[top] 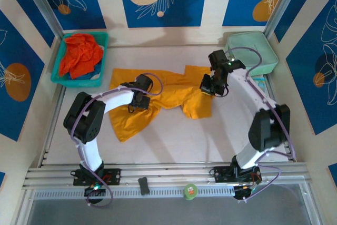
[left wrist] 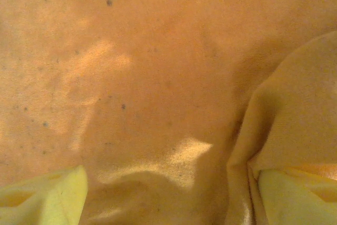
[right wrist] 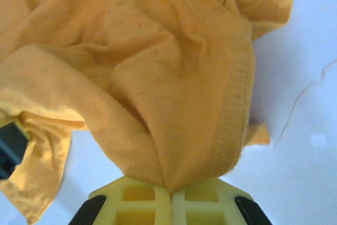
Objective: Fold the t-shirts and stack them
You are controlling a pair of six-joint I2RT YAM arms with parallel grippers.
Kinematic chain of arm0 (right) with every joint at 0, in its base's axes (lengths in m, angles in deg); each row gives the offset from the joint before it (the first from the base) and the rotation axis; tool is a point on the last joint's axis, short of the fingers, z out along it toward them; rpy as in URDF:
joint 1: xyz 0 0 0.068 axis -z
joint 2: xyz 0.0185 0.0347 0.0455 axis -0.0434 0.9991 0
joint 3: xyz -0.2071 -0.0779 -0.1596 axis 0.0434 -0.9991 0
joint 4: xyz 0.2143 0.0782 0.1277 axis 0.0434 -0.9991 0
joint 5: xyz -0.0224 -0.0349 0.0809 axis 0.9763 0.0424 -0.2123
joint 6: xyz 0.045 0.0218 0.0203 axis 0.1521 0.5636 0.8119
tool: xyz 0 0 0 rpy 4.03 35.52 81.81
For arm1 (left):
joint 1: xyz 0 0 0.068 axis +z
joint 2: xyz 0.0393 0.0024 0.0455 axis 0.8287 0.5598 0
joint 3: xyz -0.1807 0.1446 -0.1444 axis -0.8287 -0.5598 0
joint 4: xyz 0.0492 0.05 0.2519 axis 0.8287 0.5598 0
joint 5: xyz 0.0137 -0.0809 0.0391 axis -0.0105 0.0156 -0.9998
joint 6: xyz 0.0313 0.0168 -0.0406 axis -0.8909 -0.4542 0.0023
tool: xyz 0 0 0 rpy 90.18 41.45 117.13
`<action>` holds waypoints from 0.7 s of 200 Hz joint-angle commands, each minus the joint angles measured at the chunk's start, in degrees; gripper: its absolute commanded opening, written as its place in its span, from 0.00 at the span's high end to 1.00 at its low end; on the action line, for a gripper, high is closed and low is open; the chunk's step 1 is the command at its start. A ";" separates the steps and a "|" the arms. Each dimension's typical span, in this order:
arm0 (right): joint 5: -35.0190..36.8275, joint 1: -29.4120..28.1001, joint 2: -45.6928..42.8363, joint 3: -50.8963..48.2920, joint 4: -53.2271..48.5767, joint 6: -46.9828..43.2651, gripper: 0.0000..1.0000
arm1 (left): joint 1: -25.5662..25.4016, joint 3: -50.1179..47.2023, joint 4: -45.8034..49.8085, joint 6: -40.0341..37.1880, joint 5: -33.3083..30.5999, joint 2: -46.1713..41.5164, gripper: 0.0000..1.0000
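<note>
Over the worktop (top: pixel 174 135), seen from above, my left fingers (top: pixel 137 104) sit on the yellow-orange t-shirt (top: pixel 168 90), which lies crumpled across the middle, while my right fingers (top: pixel 207 85) meet its right-hand part. A red-orange t-shirt (top: pixel 79 56) lies heaped in the teal basket (top: pixel 59 77) at the back left.

Left wrist view: my left fingers stand released and spread wide, with cloth across the gap beneath them and a raised fold against the right-hand tip.

Right wrist view: my right fingers (right wrist: pixel 171 204) are clenched on a gathered bunch of the shirt beside a stitched hem, with bare worktop behind.

The shirt looks to need flattening before any fold. My left side should take a clean edge rather than a mid-panel bunch. Both arms should then draw apart gently, pulling the fabric taut without dragging it away.
</note>
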 commanded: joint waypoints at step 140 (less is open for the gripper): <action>11.79 -0.08 0.02 -7.03 3.39 -1.52 0.40 | -0.52 3.28 6.94 -2.76 -1.07 -7.75 0.11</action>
